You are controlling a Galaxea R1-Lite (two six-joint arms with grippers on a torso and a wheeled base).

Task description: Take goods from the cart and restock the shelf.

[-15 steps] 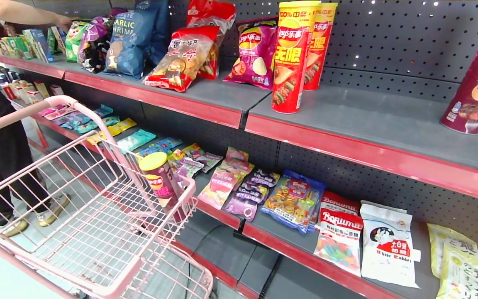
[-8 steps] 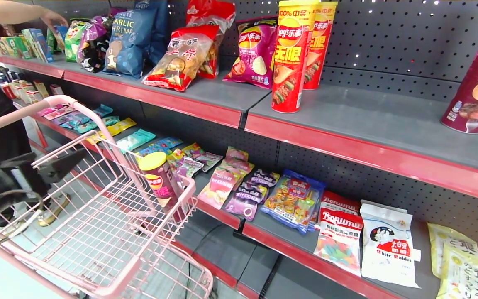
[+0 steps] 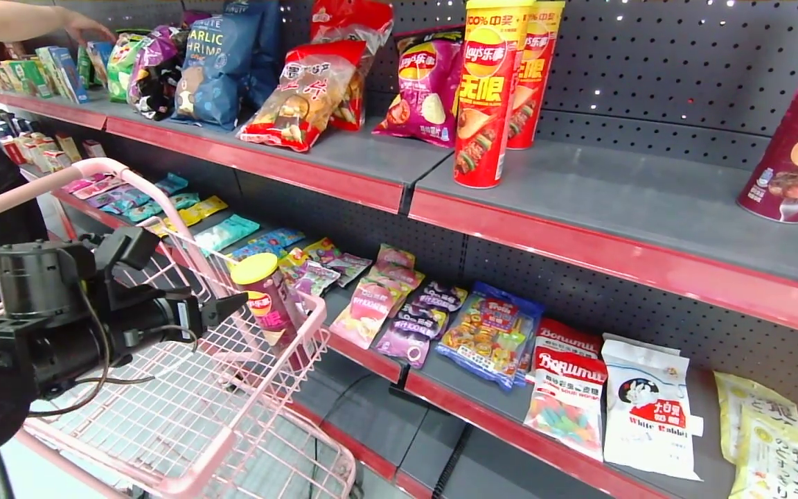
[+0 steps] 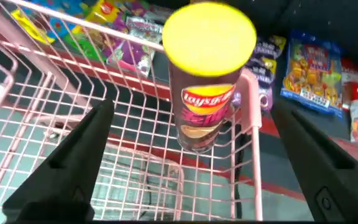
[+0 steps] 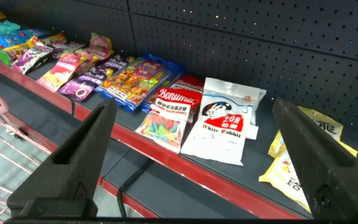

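Gaping wide, left gripper (image 4: pixel 191 106) jaws face the chip can (image 4: pixel 209 81).

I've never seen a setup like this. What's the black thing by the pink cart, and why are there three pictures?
It's a two-armed robot restocking a shop. One picture comes from a camera on its head, the other two from cameras on its wrists, each looking out between two black fingers. The left gripper, open, points at a yellow-lidded can standing in the cart. The right gripper, also open, faces candy bags on the lower shelf. Nothing is held.
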